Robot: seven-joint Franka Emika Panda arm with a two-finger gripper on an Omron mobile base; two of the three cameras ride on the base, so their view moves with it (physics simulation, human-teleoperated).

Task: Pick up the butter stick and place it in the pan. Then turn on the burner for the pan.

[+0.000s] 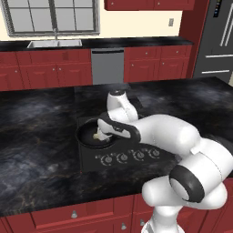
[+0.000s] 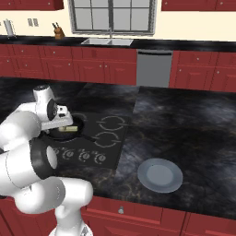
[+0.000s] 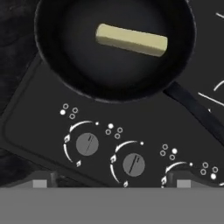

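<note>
The butter stick (image 3: 131,40) lies flat inside the pan (image 3: 65,74) on the cooktop (image 3: 39,127), with the tool (image 3: 111,181) spread wide, empty, above the knobs (image 3: 87,144).

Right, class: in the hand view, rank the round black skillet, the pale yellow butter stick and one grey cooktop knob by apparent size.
1. Round black skillet
2. Pale yellow butter stick
3. Grey cooktop knob, nearer the camera yet smallest.

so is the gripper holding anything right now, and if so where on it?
Nothing is held. The gripper is open and hangs over the knobs, while the butter stick lies free inside the pan.
</note>
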